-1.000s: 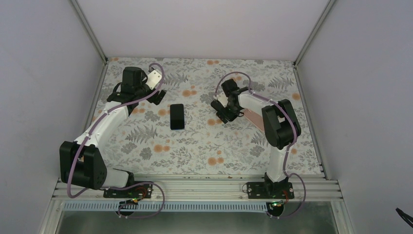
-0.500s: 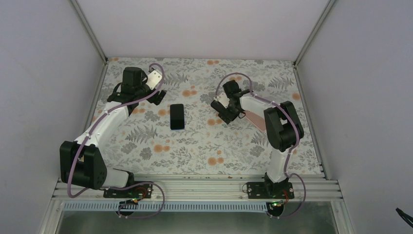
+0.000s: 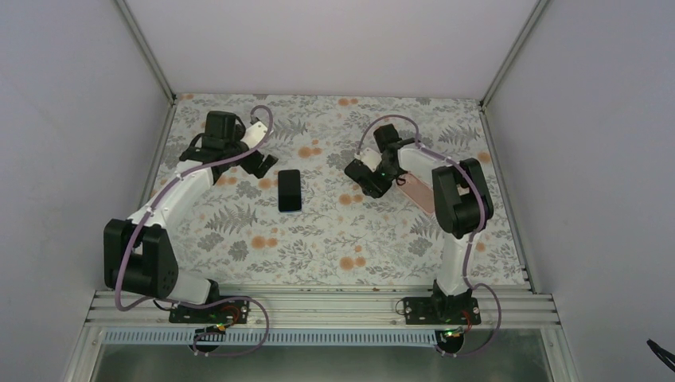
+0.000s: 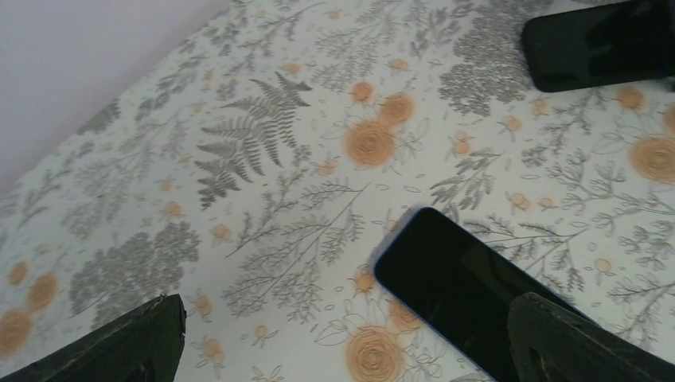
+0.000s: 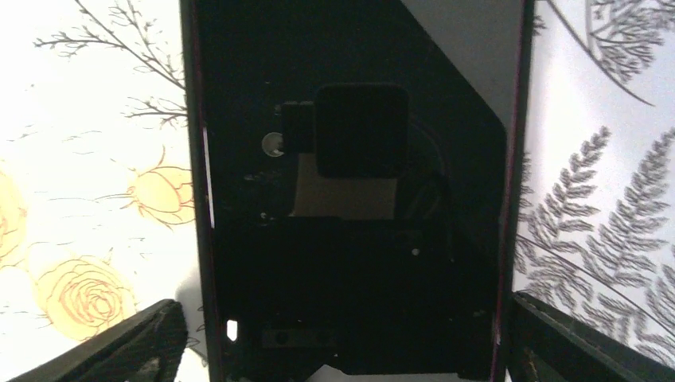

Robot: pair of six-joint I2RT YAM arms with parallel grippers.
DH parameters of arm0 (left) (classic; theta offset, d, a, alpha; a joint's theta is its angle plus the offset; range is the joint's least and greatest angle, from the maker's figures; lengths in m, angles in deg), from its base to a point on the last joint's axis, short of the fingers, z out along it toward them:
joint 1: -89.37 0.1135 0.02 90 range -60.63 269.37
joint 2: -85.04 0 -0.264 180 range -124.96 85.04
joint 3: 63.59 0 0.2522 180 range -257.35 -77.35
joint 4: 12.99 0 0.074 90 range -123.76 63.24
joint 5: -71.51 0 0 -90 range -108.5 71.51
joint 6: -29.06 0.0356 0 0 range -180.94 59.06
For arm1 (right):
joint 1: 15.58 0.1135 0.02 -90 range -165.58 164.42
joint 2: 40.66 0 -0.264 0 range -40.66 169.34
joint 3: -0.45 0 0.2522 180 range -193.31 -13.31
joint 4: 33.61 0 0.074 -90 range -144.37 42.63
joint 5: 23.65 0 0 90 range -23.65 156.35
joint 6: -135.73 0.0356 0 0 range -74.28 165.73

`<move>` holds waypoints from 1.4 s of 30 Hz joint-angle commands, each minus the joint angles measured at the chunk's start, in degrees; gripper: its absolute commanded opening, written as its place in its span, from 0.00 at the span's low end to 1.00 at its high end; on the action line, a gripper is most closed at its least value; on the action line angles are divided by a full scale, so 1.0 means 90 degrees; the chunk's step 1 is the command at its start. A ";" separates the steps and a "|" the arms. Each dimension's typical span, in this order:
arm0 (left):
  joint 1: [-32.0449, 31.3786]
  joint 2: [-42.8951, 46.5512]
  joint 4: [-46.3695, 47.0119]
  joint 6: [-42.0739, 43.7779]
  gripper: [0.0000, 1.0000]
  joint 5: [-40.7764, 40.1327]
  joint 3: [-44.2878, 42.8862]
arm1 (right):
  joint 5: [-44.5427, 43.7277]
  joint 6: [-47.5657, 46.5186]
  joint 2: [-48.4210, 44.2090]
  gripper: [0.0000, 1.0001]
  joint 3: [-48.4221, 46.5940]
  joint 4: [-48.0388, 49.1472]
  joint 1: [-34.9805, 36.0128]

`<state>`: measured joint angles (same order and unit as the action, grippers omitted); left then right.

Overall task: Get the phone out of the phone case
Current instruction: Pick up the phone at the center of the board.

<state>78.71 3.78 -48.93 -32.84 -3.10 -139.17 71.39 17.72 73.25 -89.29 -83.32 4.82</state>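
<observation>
A dark-screened phone [image 5: 350, 239] lies flat with a thin pinkish-red rim, the phone case [image 5: 521, 159], along its long sides. From above it shows as a black slab under the right gripper, apart from a pinkish slab [image 3: 417, 195] partly under the right forearm. My right gripper [image 5: 342, 350] hovers low over it, open, one finger outside each long edge and touching nothing; the same right gripper [image 3: 370, 179] shows from above. My left gripper [image 4: 350, 342] is open and empty over the cloth, and this left gripper [image 3: 267, 165] is at the back left.
A second black phone [image 3: 290, 190] with a bluish edge lies mid-table, just right of the left gripper's fingers [image 4: 573, 334]. The flowered cloth [image 3: 318, 239] covers the table. Walls and frame posts close in the left, right and back.
The right gripper has barely moved, still beside the pinkish slab. The left arm has swung a little right, toward the middle phone. Neither phone has moved.
</observation>
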 commanded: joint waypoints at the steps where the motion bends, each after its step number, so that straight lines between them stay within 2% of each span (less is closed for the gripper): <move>1: 0.0041 -0.0208 -0.0592 0.0305 1.00 0.0753 -0.0447 | -0.0072 -0.0318 0.0672 0.93 -0.0017 -0.0507 -0.0058; 2: 0.0031 -0.0249 -0.0703 0.0331 1.00 0.0833 -0.0508 | -0.0074 -0.0305 0.0750 0.87 -0.0043 -0.0597 -0.0055; 4: 0.0035 -0.0365 -0.0926 0.0412 1.00 0.0995 -0.0659 | -0.0048 -0.0289 0.0802 0.68 -0.0041 -0.0681 -0.0051; 6: 0.0034 -0.0530 -0.1232 0.0453 1.00 0.1173 -0.0866 | -0.0026 -0.0242 0.0698 0.55 0.0040 -0.0621 -0.0036; 11: 0.0031 -0.1202 -0.2010 0.0518 1.00 0.1825 -0.1590 | -0.0113 -0.0129 -0.0349 0.47 0.0479 0.0067 0.0189; 19: -0.0044 -0.2455 -0.3673 0.0802 1.00 0.3448 -0.3192 | -0.0780 -0.0148 -0.2208 0.49 0.1016 0.0854 0.1303; 23: -0.0112 -0.2974 -0.4240 0.0840 1.00 0.3960 -0.3744 | -0.1177 -0.0189 -0.2654 0.50 0.0967 0.1071 0.1843; 33: -0.0179 -0.4339 -0.6065 0.1482 1.00 0.5434 -0.5119 | -0.1520 -0.0149 -0.2136 0.49 0.0155 0.1260 0.2514; 40: -0.0176 -0.4501 -0.6063 0.1339 1.00 0.5403 -0.5055 | -0.1458 -0.0245 -0.1706 0.49 -0.0281 0.1249 0.2662; 42: -0.0179 -0.4547 -0.6143 0.1363 0.97 0.5520 -0.5153 | -0.1429 -0.0247 -0.1591 0.50 -0.0360 0.1254 0.2704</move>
<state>77.31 -36.98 -101.91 -22.24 42.58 -183.76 59.20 16.05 57.82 -89.23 -75.43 28.10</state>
